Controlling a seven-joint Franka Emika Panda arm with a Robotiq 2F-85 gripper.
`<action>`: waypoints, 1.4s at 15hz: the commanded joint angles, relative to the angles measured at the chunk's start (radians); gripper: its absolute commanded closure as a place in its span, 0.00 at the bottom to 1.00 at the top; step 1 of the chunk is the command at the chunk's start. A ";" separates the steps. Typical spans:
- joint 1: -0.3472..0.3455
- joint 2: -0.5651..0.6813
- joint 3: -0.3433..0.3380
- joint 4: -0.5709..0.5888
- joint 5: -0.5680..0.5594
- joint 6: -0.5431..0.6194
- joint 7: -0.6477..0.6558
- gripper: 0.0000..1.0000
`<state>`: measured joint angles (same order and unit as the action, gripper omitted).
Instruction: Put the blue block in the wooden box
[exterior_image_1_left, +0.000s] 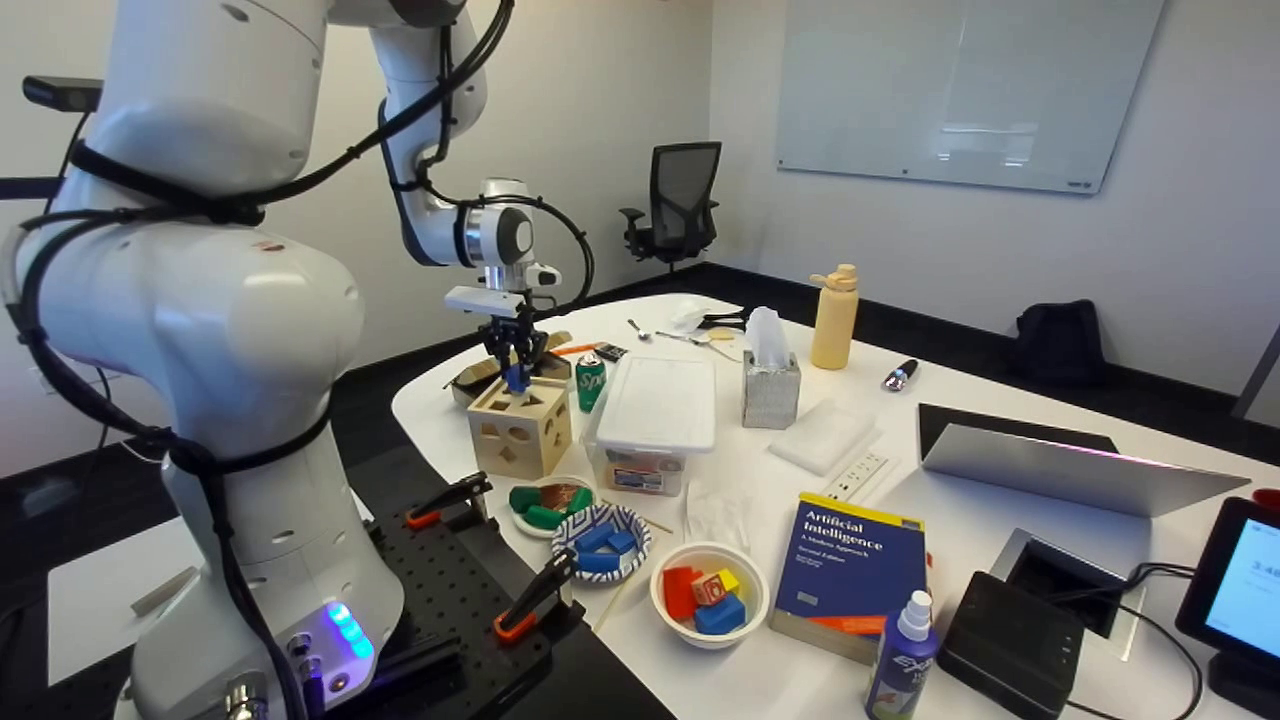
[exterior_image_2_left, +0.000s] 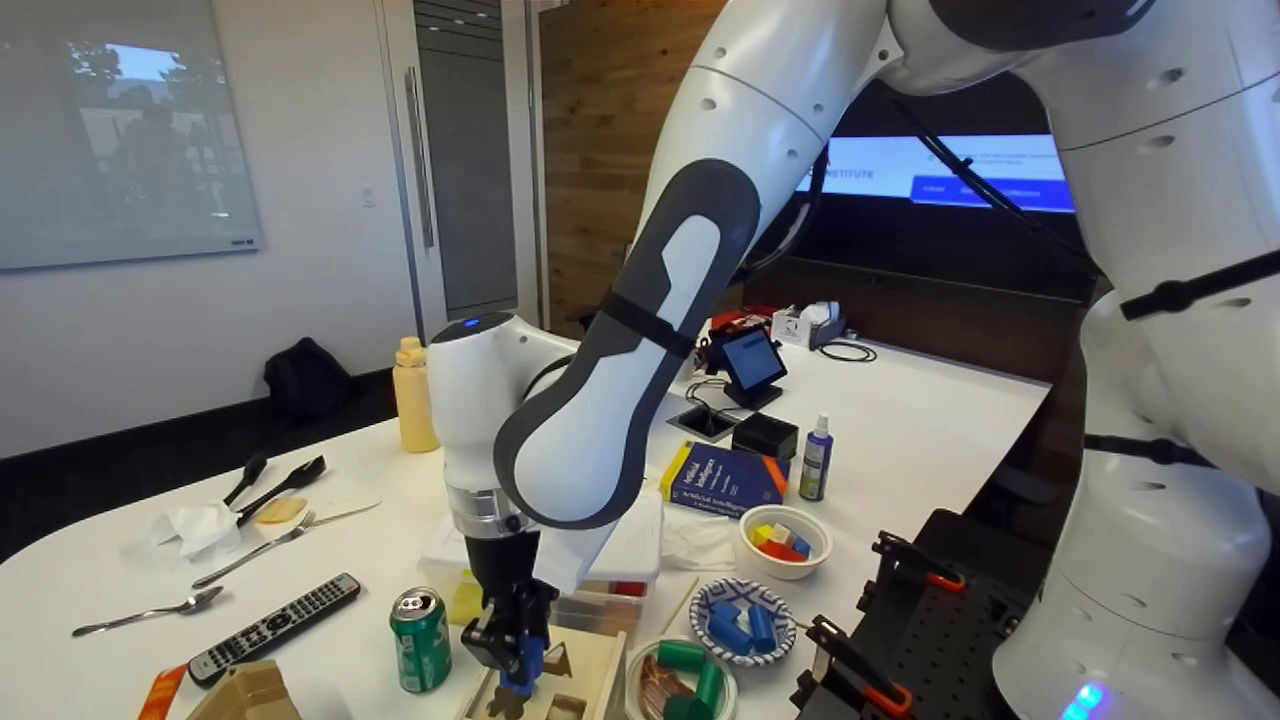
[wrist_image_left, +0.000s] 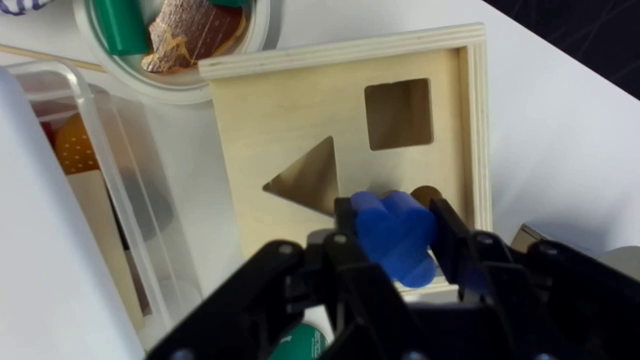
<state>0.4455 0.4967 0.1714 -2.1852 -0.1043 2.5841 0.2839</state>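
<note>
- Currently the blue block (wrist_image_left: 395, 240) is held over the top face of the wooden box (wrist_image_left: 290, 110), toward the lower right corner of that box as the wrist view shows it.
- The gripper (wrist_image_left: 393, 215) has closed on the block: its fingers (wrist_image_left: 452, 240) stand only the block's width apart, 1 on each side.
- The block's long axis looks close to upright. 1 end, made of rounded lobes, faces the wrist camera, and the other points down at the top of the box. The fingers hide part of its length.
- Under the block, a lobed hole (exterior_image_2_left: 507, 703) in the box is partly covered. Whether the block's lower end touches the box or dips into that hole, I cannot tell.
- On the same face of the box, 1 square hole (wrist_image_left: 399, 114) and 1 triangular hole (wrist_image_left: 312, 177) show plainly.
- Just beside the box is a pale bowl (wrist_image_left: 172, 90) with 3 green blocks (exterior_image_2_left: 710, 685) and a brown piece (wrist_image_left: 180, 37).
- Farther from the box is a patterned bowl (exterior_image_2_left: 750, 588) with 3 blue pieces (exterior_image_2_left: 728, 635); farther again, a white bowl (exterior_image_1_left: 750, 575) holds mixed coloured blocks (exterior_image_1_left: 720, 612).
- Near the box stand a green can (exterior_image_1_left: 590, 385) and a lidded plastic container (exterior_image_1_left: 655, 405).
- Well apart from the box are a blue-and-yellow book (exterior_image_1_left: 850, 560) and a yellow bottle (exterior_image_1_left: 835, 320).
</note>
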 joint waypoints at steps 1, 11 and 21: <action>0.028 0.000 -0.004 0.000 -0.010 -0.014 0.041 0.84; 0.050 0.017 -0.010 0.006 -0.012 -0.003 0.043 0.84; 0.053 0.026 -0.009 0.021 -0.015 0.000 0.039 0.84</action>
<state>0.4826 0.5162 0.1691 -2.1815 -0.1043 2.5846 0.2877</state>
